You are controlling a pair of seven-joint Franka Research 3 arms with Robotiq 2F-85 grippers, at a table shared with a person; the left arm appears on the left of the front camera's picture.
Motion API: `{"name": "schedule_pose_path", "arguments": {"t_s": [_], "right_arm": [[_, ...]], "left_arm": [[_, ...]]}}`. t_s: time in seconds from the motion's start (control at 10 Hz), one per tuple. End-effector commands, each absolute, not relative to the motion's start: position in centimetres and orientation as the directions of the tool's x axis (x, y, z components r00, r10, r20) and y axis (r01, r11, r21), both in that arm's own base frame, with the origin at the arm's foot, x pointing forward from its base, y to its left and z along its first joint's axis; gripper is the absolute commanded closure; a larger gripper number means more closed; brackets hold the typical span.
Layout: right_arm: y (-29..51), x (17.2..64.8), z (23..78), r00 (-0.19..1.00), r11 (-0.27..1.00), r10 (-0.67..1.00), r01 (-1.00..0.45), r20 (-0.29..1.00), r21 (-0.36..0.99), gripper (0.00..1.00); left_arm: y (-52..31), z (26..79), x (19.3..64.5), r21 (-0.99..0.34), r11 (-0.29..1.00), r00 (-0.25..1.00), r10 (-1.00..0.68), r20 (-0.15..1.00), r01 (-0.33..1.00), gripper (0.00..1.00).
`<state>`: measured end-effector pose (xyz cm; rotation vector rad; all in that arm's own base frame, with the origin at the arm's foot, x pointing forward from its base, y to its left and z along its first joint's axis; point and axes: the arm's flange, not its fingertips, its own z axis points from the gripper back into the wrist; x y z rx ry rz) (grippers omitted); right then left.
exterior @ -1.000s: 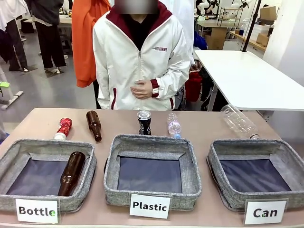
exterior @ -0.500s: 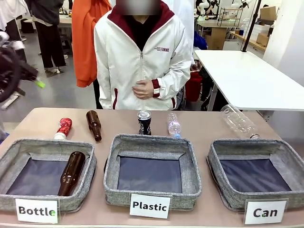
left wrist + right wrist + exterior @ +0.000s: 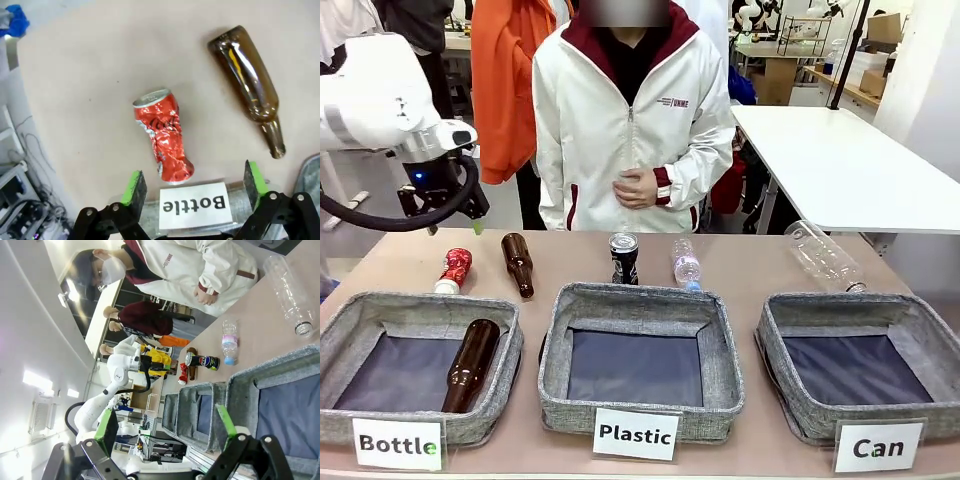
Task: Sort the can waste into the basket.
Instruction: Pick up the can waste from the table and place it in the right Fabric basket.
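A crushed red can (image 3: 453, 270) lies at the table's far left, and in the left wrist view this red can (image 3: 164, 135) is just beyond my fingers. My left gripper (image 3: 455, 220) hovers open above it, its jaws (image 3: 194, 183) spread wide with nothing between them. The black can (image 3: 624, 258) stands upright behind the middle basket. The basket (image 3: 850, 305) labelled "Can" (image 3: 878, 447) sits at the front right with nothing in it. My right gripper (image 3: 166, 424) is open off to the right, pointing sideways; the black can (image 3: 202, 361) and red can (image 3: 183, 374) show far off.
A brown bottle (image 3: 518, 264) lies beside the red can, another (image 3: 470, 364) in the "Bottle" basket (image 3: 380, 310). The "Plastic" basket (image 3: 640, 300) is in the middle. Two clear bottles (image 3: 687, 264) (image 3: 823, 255) lie at the back. A person (image 3: 630, 120) stands across the table.
My left arm has swung in from the left and now hangs over the red can. The person has shifted slightly to the right. Cans and bottles have not moved.
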<state>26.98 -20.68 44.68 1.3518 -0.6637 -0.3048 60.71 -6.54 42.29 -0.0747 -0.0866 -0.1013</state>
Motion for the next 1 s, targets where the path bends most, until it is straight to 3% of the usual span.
{"name": "schedule_pose_path", "arguments": {"t_s": [0.0,0.2,0.9], "right_arm": [[-20.7,27.2,44.8,0.767,0.209,-0.574,-0.204,0.289,0.956,0.0],[-20.7,27.2,44.8,0.767,0.209,-0.574,-0.204,0.289,0.956,0.0],[-20.7,27.2,44.8,0.767,0.209,-0.574,-0.204,0.289,0.956,0.0]], "left_arm": [[-6.2,43.9,61.8,-0.047,0.996,0.994,-0.077,0.078,0.08,0.0],[-5.9,43.2,61.3,-0.013,0.999,0.996,-0.048,0.078,0.049,0.0],[-5.6,32.8,60.9,-0.074,0.997,0.999,0.038,0.018,-0.036,0.0]]}}
